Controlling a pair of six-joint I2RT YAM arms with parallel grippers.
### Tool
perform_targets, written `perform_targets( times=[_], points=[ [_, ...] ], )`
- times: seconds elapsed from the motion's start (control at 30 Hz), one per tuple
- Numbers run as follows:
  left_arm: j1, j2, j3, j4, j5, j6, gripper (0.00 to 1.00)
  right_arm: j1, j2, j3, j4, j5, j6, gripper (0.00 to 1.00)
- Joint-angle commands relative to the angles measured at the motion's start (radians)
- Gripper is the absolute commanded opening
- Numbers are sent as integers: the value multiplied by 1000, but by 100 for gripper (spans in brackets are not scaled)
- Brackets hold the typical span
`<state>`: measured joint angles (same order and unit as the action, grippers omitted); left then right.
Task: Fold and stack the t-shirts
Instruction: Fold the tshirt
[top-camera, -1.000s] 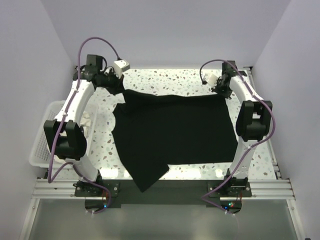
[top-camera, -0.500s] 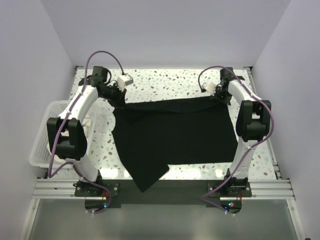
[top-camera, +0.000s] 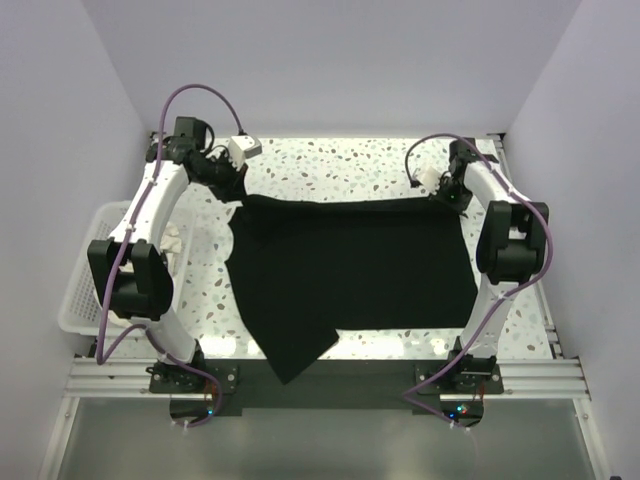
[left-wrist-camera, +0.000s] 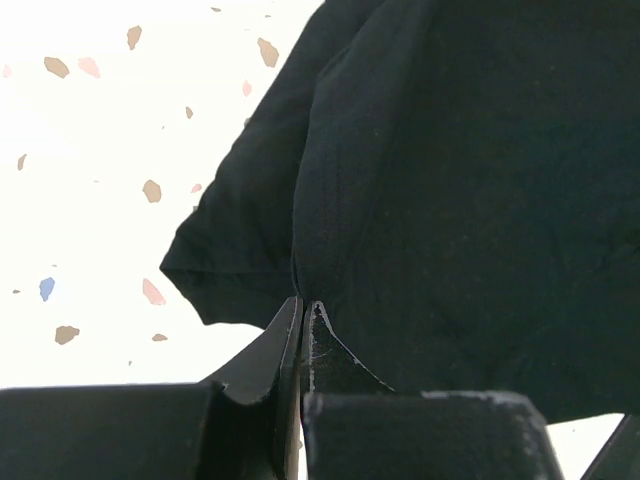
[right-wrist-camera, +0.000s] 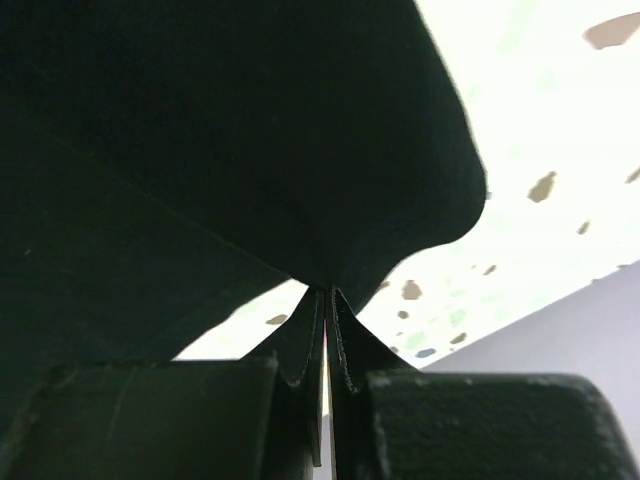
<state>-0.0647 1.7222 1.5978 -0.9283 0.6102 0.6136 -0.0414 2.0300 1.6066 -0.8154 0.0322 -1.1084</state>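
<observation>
A black t-shirt (top-camera: 350, 265) lies spread over the middle of the speckled table, one corner hanging past the near edge. My left gripper (top-camera: 238, 192) is shut on its far left corner; in the left wrist view (left-wrist-camera: 303, 303) the jaws pinch a fabric fold (left-wrist-camera: 420, 180). My right gripper (top-camera: 447, 198) is shut on the far right corner; in the right wrist view (right-wrist-camera: 326, 292) the cloth (right-wrist-camera: 220, 130) hangs from the closed jaws, lifted off the table. The far edge is stretched taut between both grippers. White cloth is in view in the basket at the left.
A white plastic lattice basket (top-camera: 85, 270) stands off the table's left edge beside the left arm. Bare speckled tabletop (top-camera: 340, 165) lies beyond the shirt, up to the back wall. Walls close in on both sides.
Both grippers keep hold of the far corners; over the last second they shifted slightly, and the shirt's far edge now runs straighter and tauter between them.
</observation>
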Motion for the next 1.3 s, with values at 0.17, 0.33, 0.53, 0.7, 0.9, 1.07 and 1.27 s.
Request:
perform_targets(
  times=[0.17, 0.33, 0.53, 0.7, 0.9, 1.07, 1.27],
  points=[
    [17, -7, -19, -43, -16, 69, 0, -2, -63, -43, -45, -18, -21, 0],
    [19, 4, -7, -53, -33, 84, 0, 0, -71, -17, -87, -29, -25, 0],
    [14, 0, -18, -92, -18, 117, 0, -2, -71, -43, -90, -25, -44, 0],
    [-12, -13, -105, -78, -23, 141, 0, -2, -67, -108, -67, -18, -45, 0],
    [-58, -13, -262, -7, -73, 170, 0, 3, -53, -126, -74, -3, -56, 5],
    [-81, 5, -289, -27, -66, 215, 26, 3, -53, -85, -143, -23, -47, 48],
    [-72, 66, -168, -107, 39, 204, 49, 5, -24, 114, -284, -138, 71, 52]
  ],
)
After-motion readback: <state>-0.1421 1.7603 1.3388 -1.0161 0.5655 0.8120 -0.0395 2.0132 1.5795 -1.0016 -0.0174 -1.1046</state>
